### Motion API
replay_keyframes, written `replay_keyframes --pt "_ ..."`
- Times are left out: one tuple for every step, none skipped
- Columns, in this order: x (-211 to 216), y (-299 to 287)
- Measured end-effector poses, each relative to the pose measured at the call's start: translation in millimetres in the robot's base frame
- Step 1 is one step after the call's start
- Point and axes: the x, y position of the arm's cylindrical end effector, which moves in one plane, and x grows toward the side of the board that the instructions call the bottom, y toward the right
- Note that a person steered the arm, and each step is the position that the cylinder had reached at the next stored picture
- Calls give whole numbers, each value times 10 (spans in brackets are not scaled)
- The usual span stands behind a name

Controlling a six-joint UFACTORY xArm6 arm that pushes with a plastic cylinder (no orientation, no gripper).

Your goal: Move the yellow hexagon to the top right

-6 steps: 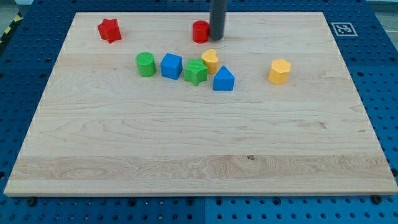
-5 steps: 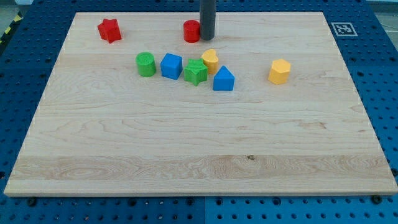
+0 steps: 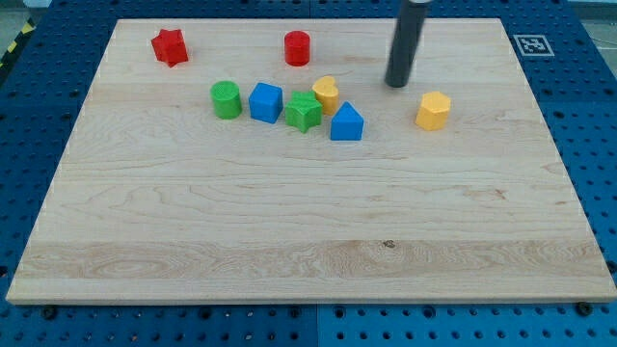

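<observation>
The board (image 3: 289, 222) is pale wood on a blue pegboard table (image 3: 29, 116), with a marker tag (image 3: 531, 44) at its top right corner. A loose cluster of blocks sits left of centre. The yellow hexagon (image 3: 433, 111) lies alone at centre right, well short of that corner. My tip (image 3: 396, 84), a bare rod holding nothing, stands just up-left of it, likely lining up a push.

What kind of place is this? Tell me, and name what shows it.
Probably a robotics lab bench. A wooden board lies on a blue perforated table, a printed marker tag sits at its top right corner, and my tip stands just up-left of the yellow hexagon.
</observation>
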Motion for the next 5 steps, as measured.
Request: replay_keyframes --pt "228 -50" --pt "684 36" --pt "846 383" --pt "846 773" --pt "872 877"
